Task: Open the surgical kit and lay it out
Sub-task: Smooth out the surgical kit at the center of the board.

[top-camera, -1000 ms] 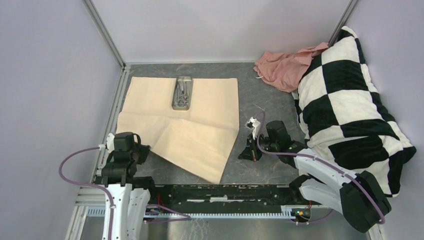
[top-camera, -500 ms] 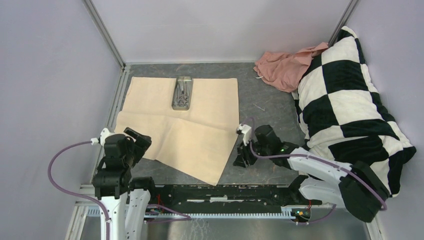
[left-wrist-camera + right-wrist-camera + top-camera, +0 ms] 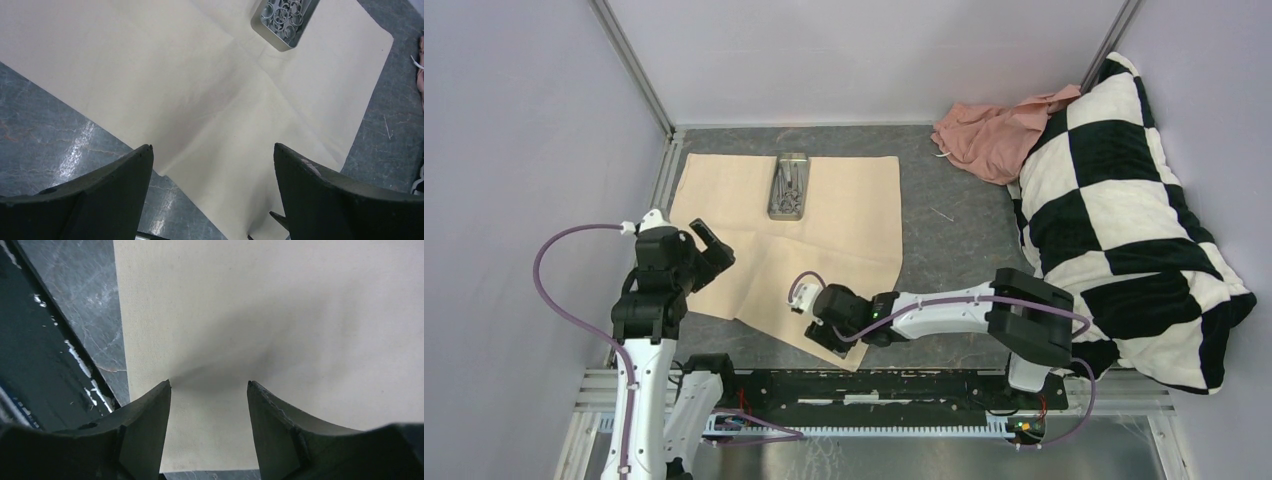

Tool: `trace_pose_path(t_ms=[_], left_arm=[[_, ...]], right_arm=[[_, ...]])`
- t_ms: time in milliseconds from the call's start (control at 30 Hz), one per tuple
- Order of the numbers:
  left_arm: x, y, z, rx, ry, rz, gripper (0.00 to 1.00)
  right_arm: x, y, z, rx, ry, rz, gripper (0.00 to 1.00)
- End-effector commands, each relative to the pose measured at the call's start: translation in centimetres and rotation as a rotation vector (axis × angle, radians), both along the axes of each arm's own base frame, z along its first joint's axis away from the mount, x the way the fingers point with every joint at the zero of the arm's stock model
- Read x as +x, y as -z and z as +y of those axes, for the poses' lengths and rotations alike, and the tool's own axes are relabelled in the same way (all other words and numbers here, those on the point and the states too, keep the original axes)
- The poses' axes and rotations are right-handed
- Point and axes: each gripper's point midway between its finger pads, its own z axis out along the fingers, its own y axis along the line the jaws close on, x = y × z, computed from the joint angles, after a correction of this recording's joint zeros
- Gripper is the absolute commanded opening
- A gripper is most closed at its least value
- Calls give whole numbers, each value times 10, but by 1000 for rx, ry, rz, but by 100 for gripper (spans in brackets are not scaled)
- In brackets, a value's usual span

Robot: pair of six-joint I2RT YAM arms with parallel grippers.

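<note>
Inspecting the worktop [image 3: 954, 230], we find the beige cloth [image 3: 824, 250] spread out but creased on its left half, with one near corner pointing toward the arm bases. The small steel tray [image 3: 786, 214] sits on the cloth close to its far edge. The silver ring-handled instruments [image 3: 286, 15] lie bunched inside the tray. The left tool [image 3: 212, 150] hangs above the cloth's near left edge, both jaws spread wide with nothing between them. The right tool [image 3: 209, 385] is low over the near corner of the cloth, jaws parted, and the fabric lies flat beneath them. We cannot tell whether its tips touch the cloth. A pink cloth [image 3: 989, 135] lies crumpled at the far right, against a black-and-white checked pillow [image 3: 1124, 200] that runs along the right side.
</note>
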Motion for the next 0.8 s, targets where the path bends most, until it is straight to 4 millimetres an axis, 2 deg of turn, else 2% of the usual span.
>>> trace_pose_path(t_ms=[0, 133, 233, 333, 433, 533, 667, 767], left_arm=[[17, -33, -1, 69, 78, -121, 95], [22, -39, 4, 104, 72, -129, 95], [24, -41, 6, 121, 82, -121, 94], [26, -44, 4, 124, 94, -130, 94], [27, -44, 3, 121, 101, -137, 94], [29, -41, 0, 96, 102, -131, 94], [31, -26, -5, 42, 87, -94, 94], [33, -17, -12, -13, 90, -82, 94]], right_arm=[[-6, 19, -9, -137, 6, -83, 64], [-25, 35, -32, -205, -2, -72, 64], [-34, 46, -64, -245, 20, -51, 64], [-41, 49, -93, -260, 42, -29, 64], [-50, 49, -109, -248, 41, 2, 64], [-47, 47, -127, -261, 79, -17, 67], [-35, 40, -145, -278, 127, -51, 70], [-32, 32, -150, -259, 128, -56, 71]])
